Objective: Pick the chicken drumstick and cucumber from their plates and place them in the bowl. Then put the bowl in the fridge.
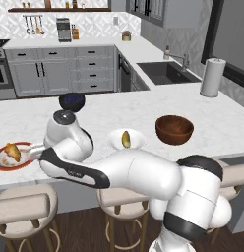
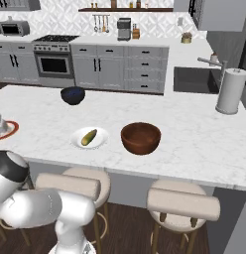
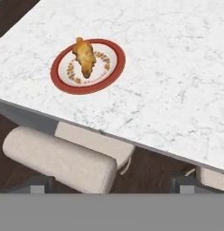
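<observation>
The chicken drumstick is lying on the red-rimmed plate, which sits close to the counter's near edge, toward its left end; from the left base camera the arm's white body covers part of that plate. In the hand camera, the gripper has its two dark tips spread wide apart at the bottom, nothing between them, hanging out past the counter edge over a padded stool.

The cucumber is on the plain white plate, also near the front edge, about mid-counter. Just beside it to the right sits the reddish-brown wooden bowl, which looks empty, though its inside is pretty dark. A smaller dark blue bowl is farther back, and a paper towel roll stands at the far right end by the sink.
</observation>
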